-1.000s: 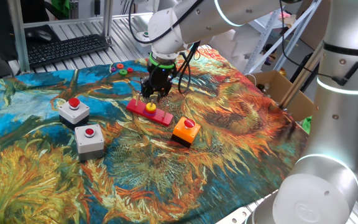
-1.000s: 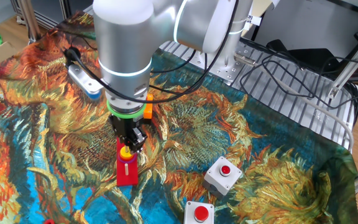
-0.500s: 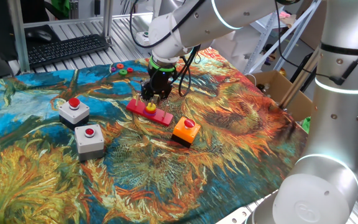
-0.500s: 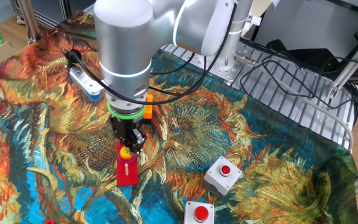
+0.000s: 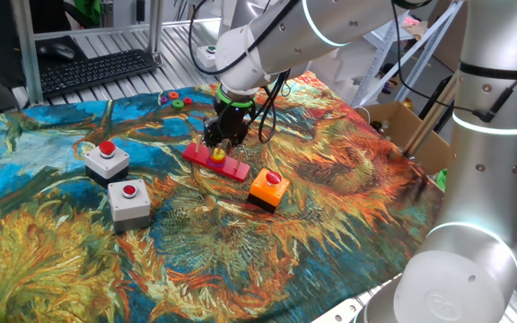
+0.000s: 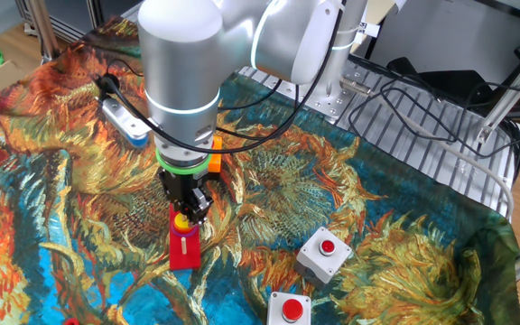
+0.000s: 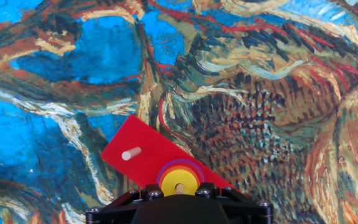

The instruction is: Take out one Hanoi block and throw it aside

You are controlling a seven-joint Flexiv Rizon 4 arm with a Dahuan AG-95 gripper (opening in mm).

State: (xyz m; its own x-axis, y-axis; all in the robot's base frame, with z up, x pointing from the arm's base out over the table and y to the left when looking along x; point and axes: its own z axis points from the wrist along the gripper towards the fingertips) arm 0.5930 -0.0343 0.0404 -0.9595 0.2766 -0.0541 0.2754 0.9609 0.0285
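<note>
1. One large table (image 5: 348, 215), draped in a sunflower-painting cloth, is carrying everything; two grey button boxes are sitting well apart from the work, toward the near and left edges in one fixed view.
2. The red pegged base (image 7: 143, 155) is lying flat near the middle of the table, one bare peg (image 7: 130, 153) showing on each side of the loaded one.
3. The gripper (image 6: 186, 210) is hanging directly over the stack; its jaws are partly spread.
4. The Hanoi block (image 7: 179, 182), a small yellow ring, is sitting topmost on its peg, over wider coloured rings.
5. It is looking light, rigid and smooth, so probably slippery; pinching across its outer rim and lifting straight up the peg seems the best hold.
</note>
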